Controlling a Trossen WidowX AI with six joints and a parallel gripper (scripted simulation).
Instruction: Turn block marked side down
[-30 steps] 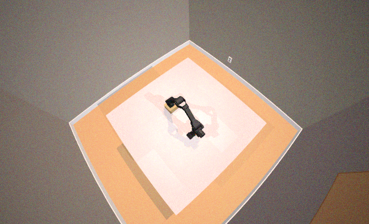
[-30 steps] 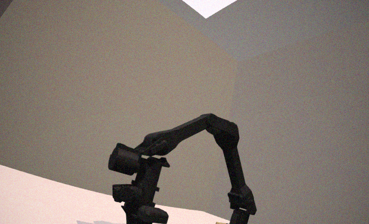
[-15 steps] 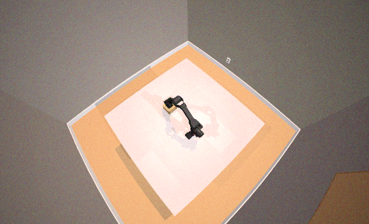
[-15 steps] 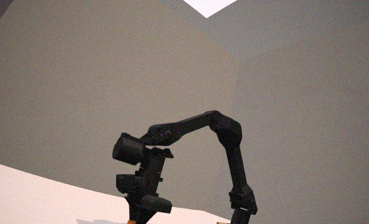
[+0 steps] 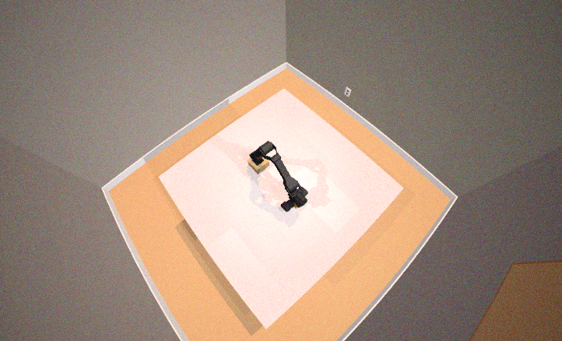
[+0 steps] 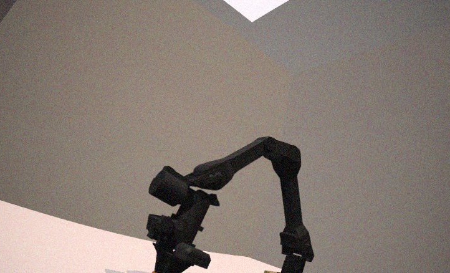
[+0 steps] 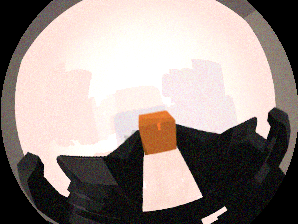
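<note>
The orange block (image 7: 158, 135) (image 5: 296, 205) is between my fingertips. A sliver of the block (image 6: 153, 272) shows at the bottom edge in the exterior view. In the wrist view, a small lighter orange patch is on its near face; I cannot tell whether this is the marked side. My gripper (image 7: 156, 131) (image 5: 295, 205) is shut on the block, with one dark finger on each side. The arm hides most of the block in the top view. I cannot tell whether the block touches the pale table (image 5: 240, 254) or is slightly above it.
The other end of the arm stands by a tan box (image 5: 258, 166) (image 6: 270, 271), toward the upper left in the top view. Arm shadows fall on the table. An orange floor (image 5: 138, 228) and grey walls surround the table.
</note>
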